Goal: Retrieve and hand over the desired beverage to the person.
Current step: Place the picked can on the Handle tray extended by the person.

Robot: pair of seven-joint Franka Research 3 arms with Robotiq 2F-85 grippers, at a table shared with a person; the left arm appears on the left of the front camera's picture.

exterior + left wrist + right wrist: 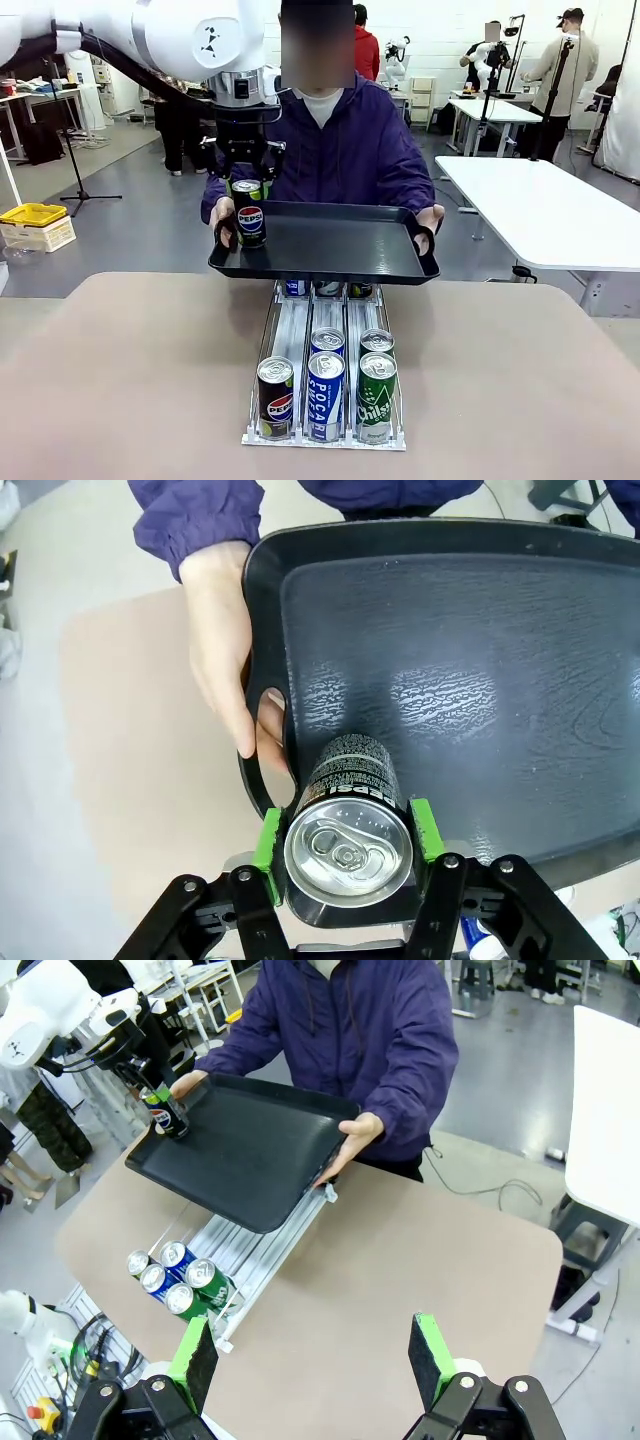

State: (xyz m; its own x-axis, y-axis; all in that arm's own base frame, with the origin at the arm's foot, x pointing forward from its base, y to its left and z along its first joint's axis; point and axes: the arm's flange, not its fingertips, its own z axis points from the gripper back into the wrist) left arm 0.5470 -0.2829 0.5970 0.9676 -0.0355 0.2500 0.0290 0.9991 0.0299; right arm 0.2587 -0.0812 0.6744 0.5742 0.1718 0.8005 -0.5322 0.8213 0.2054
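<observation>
Left hand [248, 190] clenched on a black Pepsi can [250, 220], green pads [268, 838] pressed against opposite sides. Can upright, silver top and pull tab facing up into the wrist camera, label reading upside down below. Positioned at the near left corner of a black tray [340, 245], base down at the tray floor; resting there or just above it, cannot tell.

Just beside the can, the person's hand [225, 670], thumb hooked through the tray's handle slot. On the opposite handle, the person's other hand [430, 222]. Tray carried in the air, roughly level, by the person [345, 150] in a dark purple zip jacket over a white undershirt, standing at the far side of the table [120, 370].

Beneath the tray's near edge, a white three-lane rack [297, 335] on the table, running toward the robot. At its near end: a second Pepsi can [276, 397] in the left lane, two blue Pocari cans [325, 397] in the middle lane, two green Chilsung cans [377, 395] in the right lane. More cans at the far end, partly hidden under the tray.

Right hand [315, 1355] released, green pads spread wide with nothing between them, raised well above the table, well apart from the tray and the rack.
</observation>
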